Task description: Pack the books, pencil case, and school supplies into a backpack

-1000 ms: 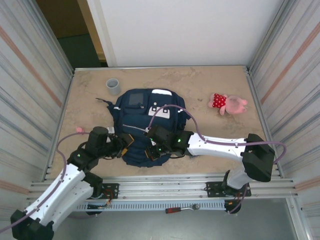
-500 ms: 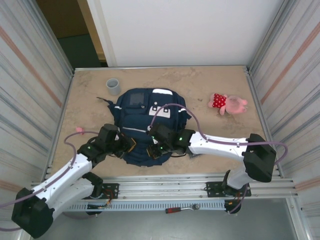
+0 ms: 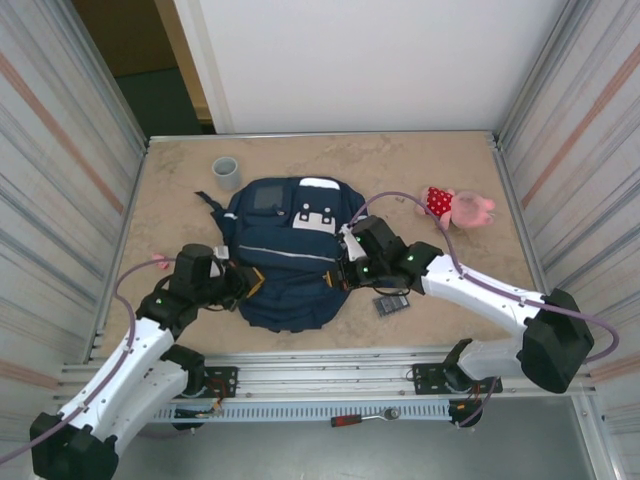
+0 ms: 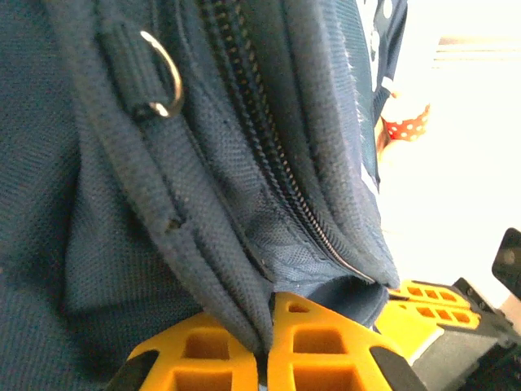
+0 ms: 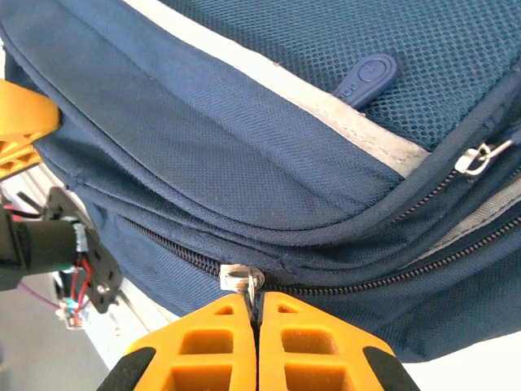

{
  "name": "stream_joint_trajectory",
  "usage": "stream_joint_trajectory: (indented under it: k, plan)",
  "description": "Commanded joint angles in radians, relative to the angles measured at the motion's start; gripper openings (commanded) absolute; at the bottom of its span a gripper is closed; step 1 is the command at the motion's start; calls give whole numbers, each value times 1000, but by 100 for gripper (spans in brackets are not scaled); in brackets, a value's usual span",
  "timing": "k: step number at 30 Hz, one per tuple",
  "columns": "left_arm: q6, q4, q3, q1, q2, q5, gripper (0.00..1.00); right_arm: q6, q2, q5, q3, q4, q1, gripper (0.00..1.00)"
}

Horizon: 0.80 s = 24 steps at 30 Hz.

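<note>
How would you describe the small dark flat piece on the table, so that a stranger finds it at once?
Start at the big navy backpack in the middle of the tan table. Just right of it, beside the right arm, lies a small piece. It is flat, dark and rectangular, unlike the pink plush toy and the grey cup.

Robot test cell/lab: corrugated metal side walls [image 3: 60, 200], white back panel [image 3: 370, 60], alu rail [image 3: 330, 372] at tabletop [image 3: 400, 170] edge.
</note>
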Motion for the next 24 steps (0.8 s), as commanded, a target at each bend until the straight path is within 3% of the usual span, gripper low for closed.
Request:
stream_joint_trajectory:
  k: [1, 2, 5, 8, 13, 19, 22, 24]
  plan:
    - [112, -182, 58, 49, -3, -117, 0, -42, -25, 194, -30, -158, -101, 0]
    - [132, -177, 71, 50, 3, -102, 0, -51, -30, 165, -30, -136, -86, 0]
    - [231, -176, 126, 27, 26, -92, 31, -86, -41, 128, -11, -103, -13, 0]
    - [391, -212, 199, -46, 38, -176, 47, -132, -32, 81, 22, -104, 34, 0]
    - [723, -177, 271, -144, 52, -214, 58, -139, 10, -19, 53, -115, 32, 0]
    - [1233, -64, 265, -230, 84, -98, 61, -61, 106, -103, 144, -255, -8, 0]
    - [1499, -65, 269, -257, 144, 21, 62, -15, 112, -168, 151, -256, -19, 0]
    - [1592, -70, 284, -286, 204, -5, 63, 13, 109, -206, 157, -256, -34, 0]
